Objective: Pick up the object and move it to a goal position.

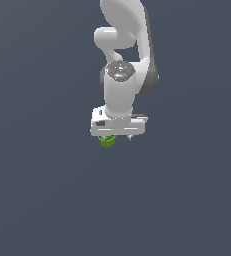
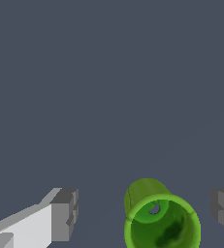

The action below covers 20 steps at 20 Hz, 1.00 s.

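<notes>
The object (image 2: 162, 227) is a small bright green cylinder, hollow like a cup, with its open round end facing the wrist camera. It lies between my gripper's (image 2: 145, 210) two grey fingertips (image 2: 65, 213), nearer one of them, with a gap on each side. The gripper is open and neither pad touches it. In the exterior view the object (image 1: 107, 141) peeks out just below the white hand, under its end on the exterior view's left, and my gripper (image 1: 118, 137) hangs straight down over it. The fingers themselves are mostly hidden there.
A plain dark grey-blue surface (image 1: 47, 200) fills both views. The white arm (image 1: 124, 55) rises behind the hand toward the top of the exterior view. No goal marker shows.
</notes>
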Available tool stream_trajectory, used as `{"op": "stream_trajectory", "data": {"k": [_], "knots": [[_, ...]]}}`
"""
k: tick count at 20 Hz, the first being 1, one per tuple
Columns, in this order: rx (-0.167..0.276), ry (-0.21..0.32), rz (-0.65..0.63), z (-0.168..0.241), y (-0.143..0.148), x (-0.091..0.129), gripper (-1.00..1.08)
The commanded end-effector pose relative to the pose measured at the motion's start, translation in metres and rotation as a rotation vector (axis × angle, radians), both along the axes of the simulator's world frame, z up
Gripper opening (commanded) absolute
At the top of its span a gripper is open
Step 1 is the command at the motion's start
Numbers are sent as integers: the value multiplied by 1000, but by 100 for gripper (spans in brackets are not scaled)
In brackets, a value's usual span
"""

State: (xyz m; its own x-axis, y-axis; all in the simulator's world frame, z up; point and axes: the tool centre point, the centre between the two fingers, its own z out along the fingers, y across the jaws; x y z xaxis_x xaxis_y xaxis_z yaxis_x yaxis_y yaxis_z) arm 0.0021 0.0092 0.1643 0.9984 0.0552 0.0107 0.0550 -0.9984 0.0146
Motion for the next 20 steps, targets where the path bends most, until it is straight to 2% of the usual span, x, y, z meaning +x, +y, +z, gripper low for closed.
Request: {"op": "stream_trajectory", "data": {"k": [1, 7, 12, 20], "knots": [[0, 0, 0, 0, 0, 0, 28], [4, -4, -42, 6, -14, 2, 28], [-1, 3, -28, 4, -14, 1, 28], [-43, 73, 91, -9, -14, -3, 28]]}}
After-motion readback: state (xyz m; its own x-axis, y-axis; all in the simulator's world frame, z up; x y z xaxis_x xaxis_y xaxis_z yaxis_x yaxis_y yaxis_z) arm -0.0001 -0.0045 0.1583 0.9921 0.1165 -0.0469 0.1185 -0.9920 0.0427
